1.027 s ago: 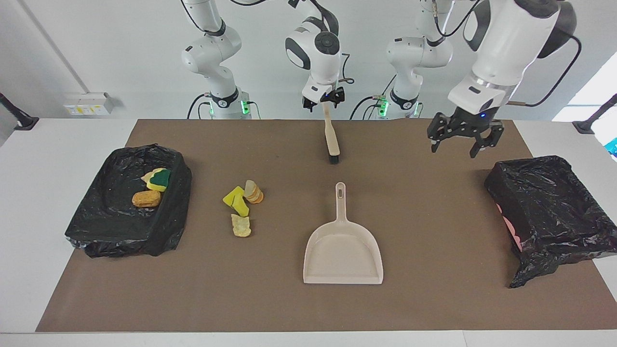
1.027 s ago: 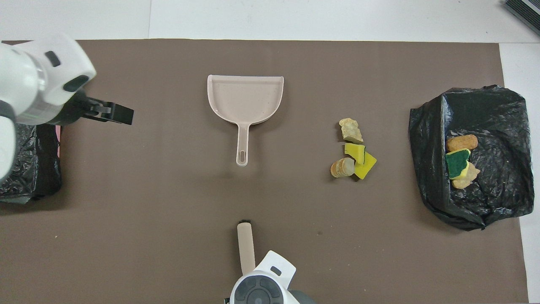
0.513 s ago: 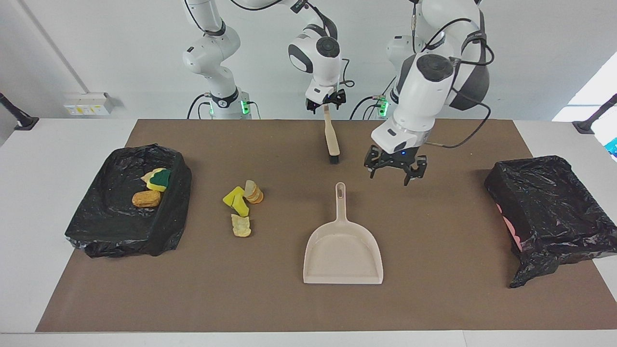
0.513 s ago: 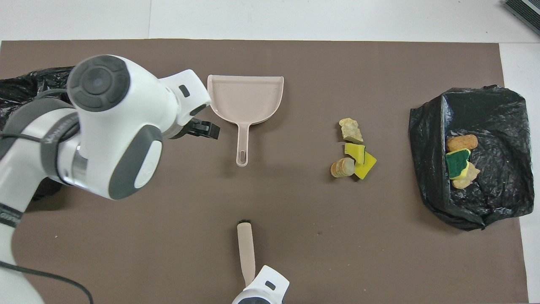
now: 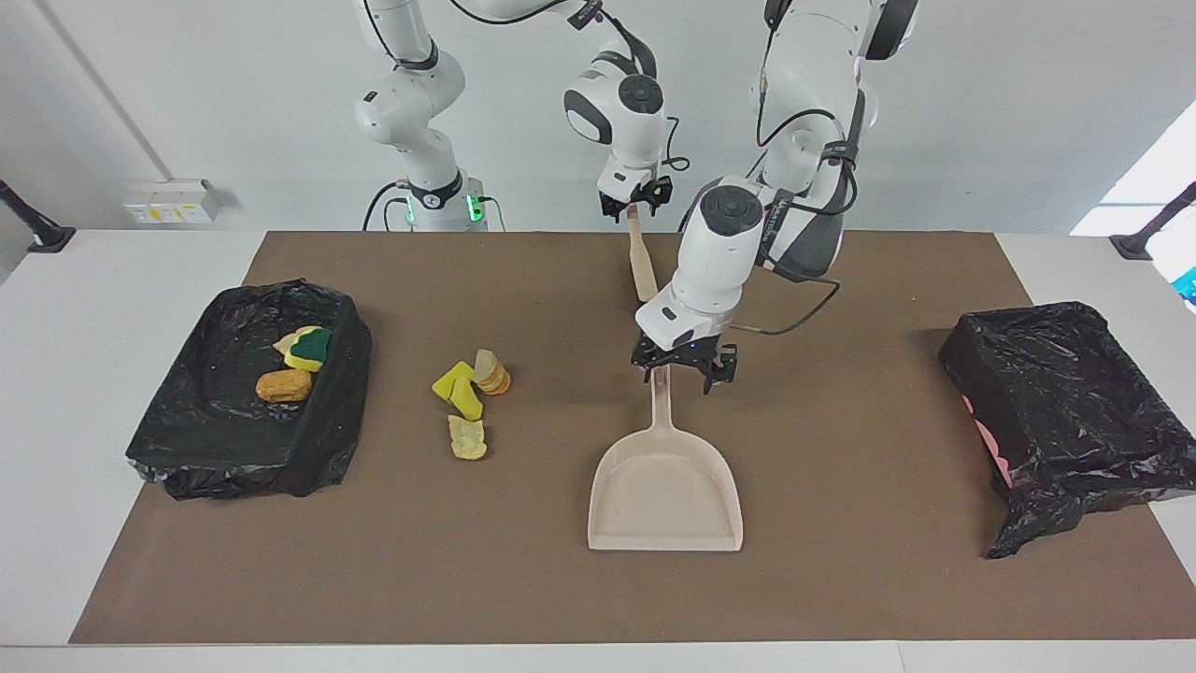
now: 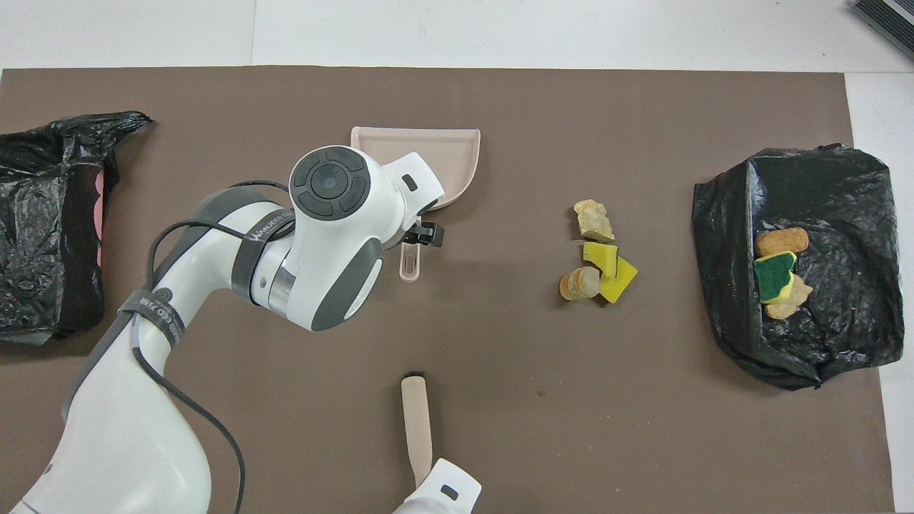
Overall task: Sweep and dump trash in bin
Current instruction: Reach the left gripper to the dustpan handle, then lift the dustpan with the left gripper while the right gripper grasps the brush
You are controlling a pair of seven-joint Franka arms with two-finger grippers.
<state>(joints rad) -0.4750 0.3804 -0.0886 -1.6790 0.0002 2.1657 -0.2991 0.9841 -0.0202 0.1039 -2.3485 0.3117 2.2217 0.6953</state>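
Observation:
The beige dustpan (image 5: 665, 495) (image 6: 443, 153) lies flat mid-mat, its handle pointing toward the robots. My left gripper (image 5: 685, 371) (image 6: 410, 239) is low over the handle's end, open, fingers astride it. The beige brush (image 5: 641, 266) (image 6: 416, 421) lies nearer to the robots, and my right gripper (image 5: 635, 198) is at its handle's end. Loose trash (image 5: 467, 397) (image 6: 596, 257), yellow sponge bits, a bread-like lump and a cracker stack, sits on the mat between the dustpan and the black-bagged bin (image 5: 234, 421) (image 6: 821, 335). More scraps (image 5: 297, 360) lie in that bin.
A second black-bagged container (image 5: 1065, 402) (image 6: 43, 235) stands at the left arm's end of the brown mat (image 5: 841, 561). The left arm's forearm and cable hang over the mat between the brush and that container.
My left arm has swung from beside the container at its own end to the dustpan handle and come down over it. The brush, dustpan and trash have not moved.

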